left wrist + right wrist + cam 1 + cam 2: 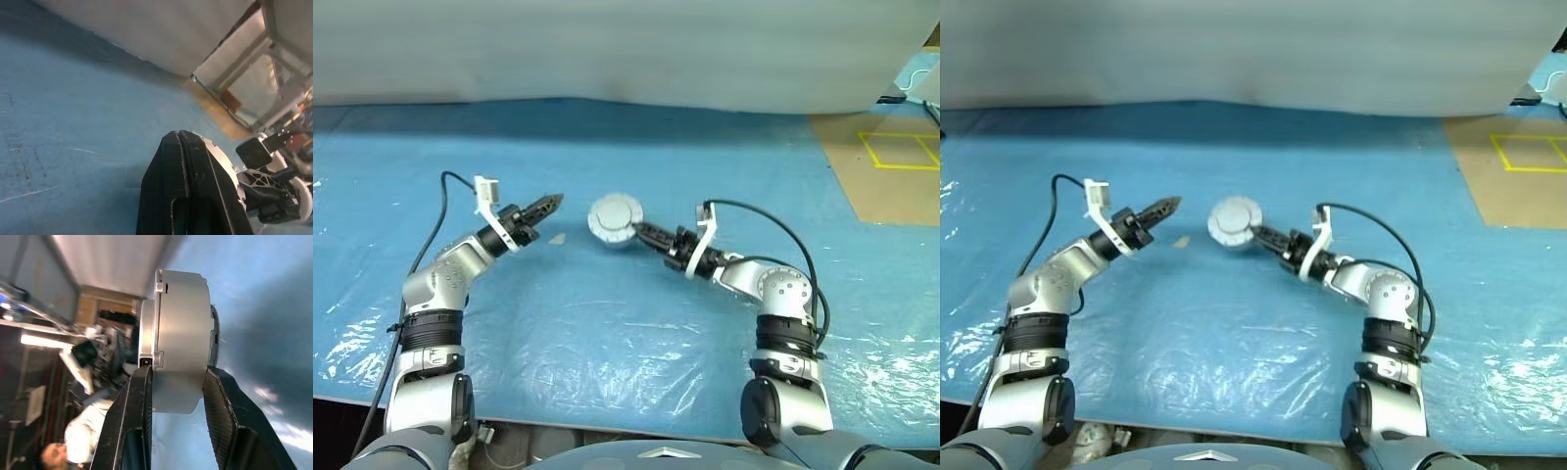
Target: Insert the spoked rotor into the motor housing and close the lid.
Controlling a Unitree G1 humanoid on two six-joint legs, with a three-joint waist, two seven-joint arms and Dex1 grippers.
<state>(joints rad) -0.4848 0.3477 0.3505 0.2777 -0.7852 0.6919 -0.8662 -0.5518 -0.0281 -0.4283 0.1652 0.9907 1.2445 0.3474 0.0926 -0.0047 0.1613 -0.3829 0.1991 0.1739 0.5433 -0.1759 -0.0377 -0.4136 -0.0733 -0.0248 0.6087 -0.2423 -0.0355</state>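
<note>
Our right gripper [639, 231] squeezes the motor housing [615, 219] near the middle of the frame with the lid [146, 333] on it, our left gripper [551, 203] is pinched together on nothing, so we think the job looks almost done.

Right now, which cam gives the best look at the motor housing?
Right wrist view: the motor housing is close up, side-on, clamped between the right hand fingers. Both eye views show it small, held above the blue sheet. In the left wrist view it peeks out behind the left hand.

Blue plastic-covered table [607, 343], grey wall [607, 49] behind
</note>
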